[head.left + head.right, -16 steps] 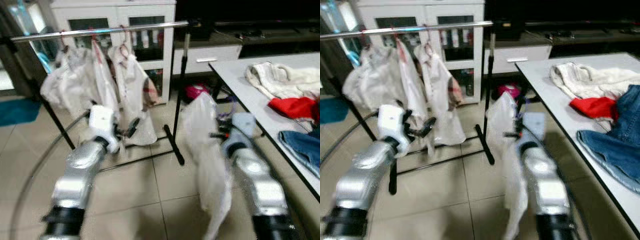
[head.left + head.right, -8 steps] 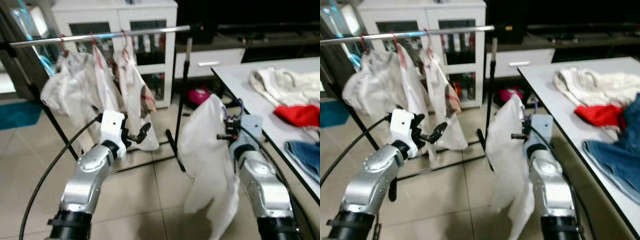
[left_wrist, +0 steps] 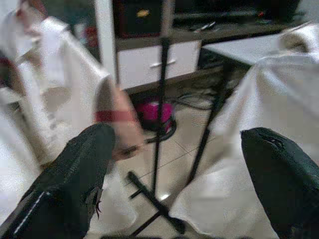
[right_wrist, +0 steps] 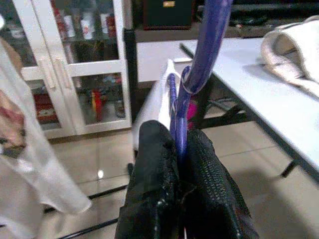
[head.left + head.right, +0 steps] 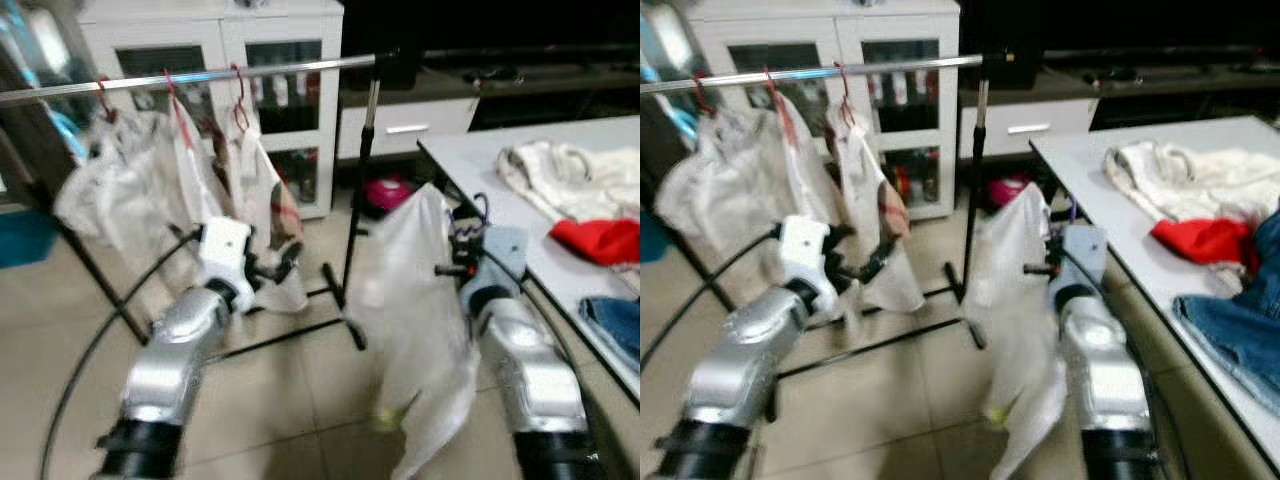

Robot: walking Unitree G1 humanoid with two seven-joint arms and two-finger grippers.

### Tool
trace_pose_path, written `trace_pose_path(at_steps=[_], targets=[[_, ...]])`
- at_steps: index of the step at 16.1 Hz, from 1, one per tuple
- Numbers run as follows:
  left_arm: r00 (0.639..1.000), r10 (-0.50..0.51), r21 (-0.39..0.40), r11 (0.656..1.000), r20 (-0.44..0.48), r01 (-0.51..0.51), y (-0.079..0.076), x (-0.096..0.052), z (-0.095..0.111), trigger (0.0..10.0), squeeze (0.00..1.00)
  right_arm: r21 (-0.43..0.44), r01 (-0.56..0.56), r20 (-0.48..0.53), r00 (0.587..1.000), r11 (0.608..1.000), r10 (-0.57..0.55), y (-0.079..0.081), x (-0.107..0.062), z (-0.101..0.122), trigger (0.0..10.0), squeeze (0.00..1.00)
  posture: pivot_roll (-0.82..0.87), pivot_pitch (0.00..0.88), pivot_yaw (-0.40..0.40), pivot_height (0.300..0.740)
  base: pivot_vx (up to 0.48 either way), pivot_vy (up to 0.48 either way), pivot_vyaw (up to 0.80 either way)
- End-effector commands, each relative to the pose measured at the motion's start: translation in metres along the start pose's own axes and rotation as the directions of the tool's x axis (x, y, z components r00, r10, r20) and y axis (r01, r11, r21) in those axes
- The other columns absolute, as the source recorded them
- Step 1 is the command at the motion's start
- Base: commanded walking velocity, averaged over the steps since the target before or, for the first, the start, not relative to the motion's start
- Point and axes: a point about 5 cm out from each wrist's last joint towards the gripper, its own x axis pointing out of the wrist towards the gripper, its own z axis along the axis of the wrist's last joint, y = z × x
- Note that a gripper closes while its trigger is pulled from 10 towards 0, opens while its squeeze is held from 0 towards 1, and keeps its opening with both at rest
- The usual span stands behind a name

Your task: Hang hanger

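Observation:
My right gripper (image 4: 178, 144) is shut on the neck of a blue hanger (image 4: 185, 94). A white garment (image 5: 415, 320) hangs from that hanger in front of my right arm, reaching down toward the floor. The silver clothes rail (image 5: 200, 75) runs across the back left. It carries three light garments (image 5: 250, 190) on red hangers (image 5: 238, 95). The held hanger is lower than the rail and to the right of its black end post (image 5: 358, 190). My left gripper (image 5: 280, 262) is open, its fingers (image 3: 75, 179) wide apart, just in front of the hung garments.
A white table (image 5: 480, 160) stands at the right with a cream garment (image 5: 550, 175), a red one (image 5: 600, 238) and jeans (image 5: 615, 320) on it. Behind the rail is a white glass-door cabinet (image 5: 220, 30). The rail's black feet (image 5: 335, 300) and a black cable (image 5: 80, 370) cross the tiled floor.
The right gripper has kept the hanger and white garment about as high as a second ago. The whole picture has shifted a little, so the camera moved. The left gripper stays open.

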Motion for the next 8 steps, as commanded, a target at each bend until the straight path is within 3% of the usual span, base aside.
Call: trace_pose_path(at_steps=[1, 8], targets=[[1.0, -0.007, -0.001, 1.0, 0.019, 0.007, -0.0025, 0.0024, 0.0046, 10.0, 0.62, -0.01, 0.012, 0.031, 0.999, 1.0, -0.012, -0.0046, -0.0002, 0.0077, 10.0, 0.0, -0.05, 0.0, -0.011, 0.74, 0.33, 0.0, 0.0], [1.0, -0.008, 0.001, 1.0, 0.019, 0.008, -0.0016, 0.0026, 0.0051, 10.0, 0.61, -0.006, 0.016, 0.032, 0.999, 1.0, -0.015, -0.0042, -0.0001, 0.0076, 10.0, 0.0, -0.05, 0.0, -0.005, 0.74, 0.335, 0.0, 0.0]])
